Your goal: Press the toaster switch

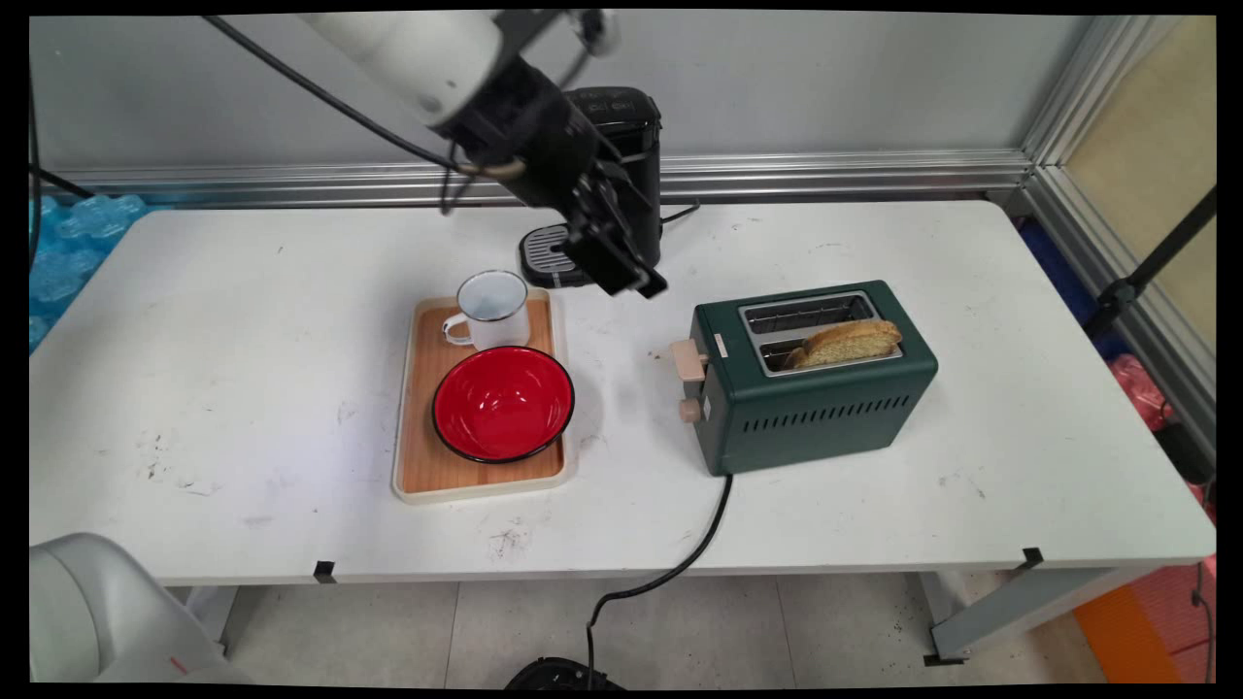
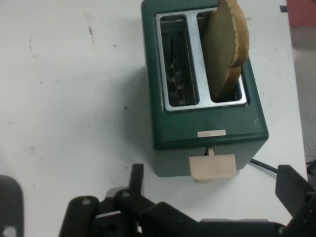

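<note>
Toaster (image 1: 816,388), dark green, stands on the right-centre of the white table (image 1: 243,320), its cord (image 1: 694,544) running off the near edge.

Main view: one bread slice (image 1: 845,342) sits in the nearer slot and rises above the top; the farther slot is empty. The beige lever (image 1: 688,359) sits high on the left end face, with a round knob (image 1: 689,410) below it. By that height and the protruding bread, the lever is judged not pressed down. The gripper (image 1: 626,272) hangs in the air, up and left of the lever, touching nothing. Left of it a wooden tray (image 1: 413,456) carries a white mug (image 1: 492,309) and a red bowl (image 1: 503,403). The arm covers much of the black coffee machine (image 1: 631,126) behind it.

Hand view: the gripper (image 2: 213,173) looks down on the toaster (image 2: 207,118), fingers spread wide and empty. The lever (image 2: 213,168) lies between them in the picture but clearly farther off; no contact. The bread slice (image 2: 224,44) is cut off at the top edge. The knob is hidden below the lever, and the left finger's tip is hard to make out against the linkage.
</note>
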